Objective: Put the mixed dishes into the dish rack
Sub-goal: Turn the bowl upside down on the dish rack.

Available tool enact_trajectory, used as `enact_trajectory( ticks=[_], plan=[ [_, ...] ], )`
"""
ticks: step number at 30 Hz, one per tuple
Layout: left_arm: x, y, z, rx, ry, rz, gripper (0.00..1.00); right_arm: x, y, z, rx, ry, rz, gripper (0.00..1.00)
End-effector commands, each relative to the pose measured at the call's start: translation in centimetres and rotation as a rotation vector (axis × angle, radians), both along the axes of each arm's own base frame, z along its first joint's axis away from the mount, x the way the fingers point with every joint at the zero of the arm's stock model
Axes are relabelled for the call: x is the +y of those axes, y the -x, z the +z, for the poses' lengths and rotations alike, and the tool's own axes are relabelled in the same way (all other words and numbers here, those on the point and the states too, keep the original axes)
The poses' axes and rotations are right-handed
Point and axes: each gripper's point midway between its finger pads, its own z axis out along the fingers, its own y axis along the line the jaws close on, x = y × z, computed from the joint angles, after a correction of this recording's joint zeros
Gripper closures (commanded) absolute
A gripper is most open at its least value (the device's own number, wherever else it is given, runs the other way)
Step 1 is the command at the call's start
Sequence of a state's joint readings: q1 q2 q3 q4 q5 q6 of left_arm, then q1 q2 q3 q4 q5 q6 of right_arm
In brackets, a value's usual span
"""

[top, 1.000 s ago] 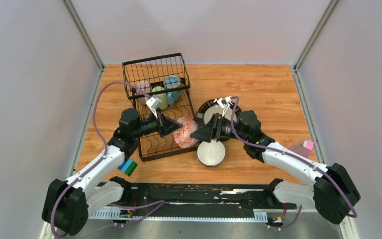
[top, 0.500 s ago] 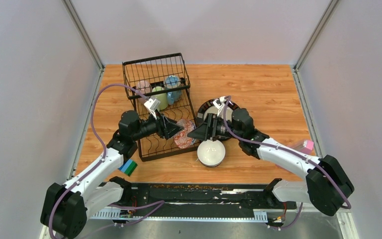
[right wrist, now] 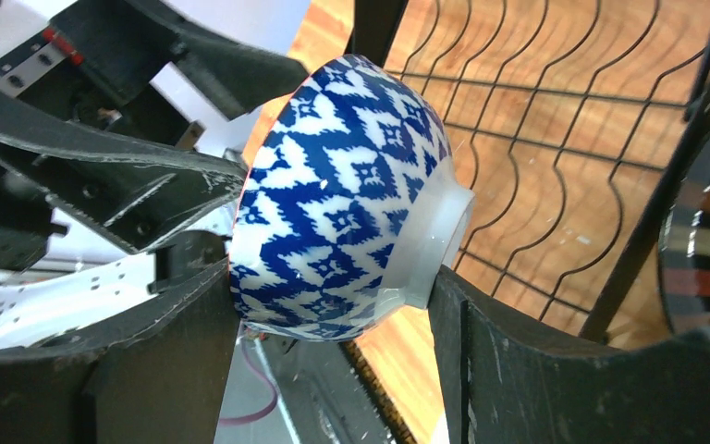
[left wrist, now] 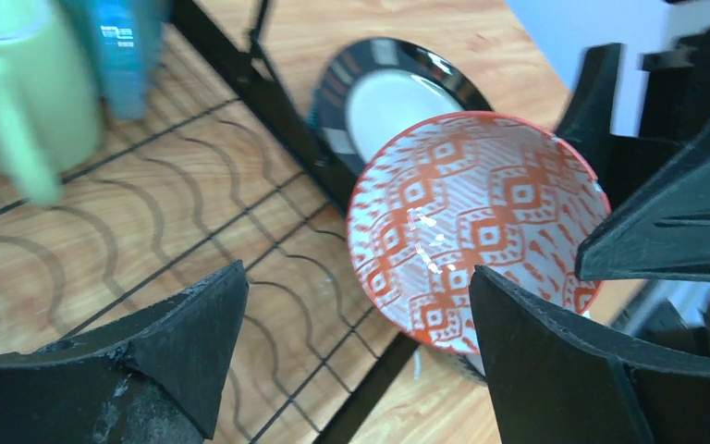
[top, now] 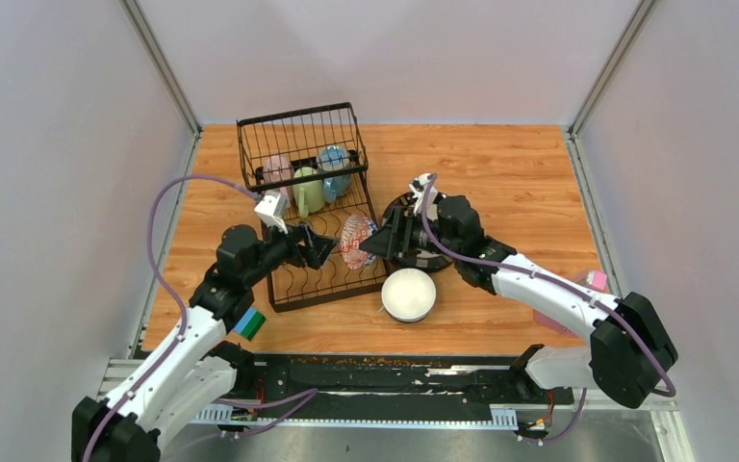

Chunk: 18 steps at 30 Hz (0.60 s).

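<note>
A small patterned bowl (top: 354, 241), red inside (left wrist: 481, 213) and blue outside (right wrist: 342, 194), hangs tilted on edge over the right side of the dish rack's (top: 293, 135) low slotted tray. My right gripper (top: 371, 244) (right wrist: 333, 277) is shut on it, one finger at the rim and one at the foot. The left gripper (top: 323, 246) (left wrist: 356, 277) stands open just left of the bowl, not touching it. Pink (top: 279, 171), green (top: 308, 190) and blue (top: 335, 168) mugs sit in the rack's basket section.
A black-rimmed cream plate (top: 400, 205) (left wrist: 397, 92) lies right of the rack, mostly under my right arm. A white bowl (top: 409, 295) sits in front of it. A striped sponge (top: 247, 323) is near the left arm; a pink container (top: 592, 281) is at the far right.
The left gripper opened, let go of the patterned bowl and drew back left. The right gripper, still holding the bowl, moved it slightly toward the back over the rack's tray.
</note>
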<state>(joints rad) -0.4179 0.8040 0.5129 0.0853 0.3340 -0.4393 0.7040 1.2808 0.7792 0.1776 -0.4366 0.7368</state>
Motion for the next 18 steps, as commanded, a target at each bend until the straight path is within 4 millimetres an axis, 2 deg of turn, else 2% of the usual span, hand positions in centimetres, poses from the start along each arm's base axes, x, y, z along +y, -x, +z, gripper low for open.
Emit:
enact_trajectory(
  ticks=[1, 2, 3, 4, 5, 6, 7, 10, 14, 18],
  plan=[
    [4.9, -0.6, -0.8, 0.000, -0.068, 0.276, 0.01, 0.6, -2.4, 2.7, -0.172, 0.059, -0.080, 0.64],
    [6.4, -0.7, -1.7, 0.028, -0.079, 0.362, 0.01, 0.6, -2.8, 2.5, -0.192, 0.086, -0.100, 0.64],
    [7.2, -0.4, -1.1, 0.010, -0.059, 0.403, 0.00, 0.8, -2.9, 2.3, -0.210, 0.115, -0.115, 0.64],
    [8.7, -0.3, -2.0, 0.040, -0.074, 0.489, 0.00, 0.9, -3.2, 2.2, -0.235, 0.144, -0.130, 0.64],
    [9.6, 0.0, -1.7, 0.032, -0.064, 0.533, 0.00, 1.1, -3.4, 2.0, -0.257, 0.175, -0.145, 0.64],
    [11.0, 0.2, -2.4, 0.053, -0.080, 0.607, 0.00, 1.3, -3.6, 1.8, -0.281, 0.205, -0.155, 0.64],
    [11.7, 0.4, -2.1, 0.044, -0.074, 0.642, 0.00, 1.5, -3.8, 1.7, -0.303, 0.234, -0.161, 0.64],
    [14.4, 1.1, -3.2, 0.072, -0.115, 0.777, 0.00, 1.8, -4.6, 1.1, -0.362, 0.324, -0.200, 0.64],
    [16.5, 1.7, -4.5, 0.122, -0.139, 0.899, 0.00, 2.6, -5.2, 0.4, -0.470, 0.430, -0.193, 0.63],
    [16.6, 1.7, -6.1, 0.147, -0.126, 0.917, 0.00, 3.3, -6.1, 0.0, -0.587, 0.552, -0.204, 0.63]
  ],
)
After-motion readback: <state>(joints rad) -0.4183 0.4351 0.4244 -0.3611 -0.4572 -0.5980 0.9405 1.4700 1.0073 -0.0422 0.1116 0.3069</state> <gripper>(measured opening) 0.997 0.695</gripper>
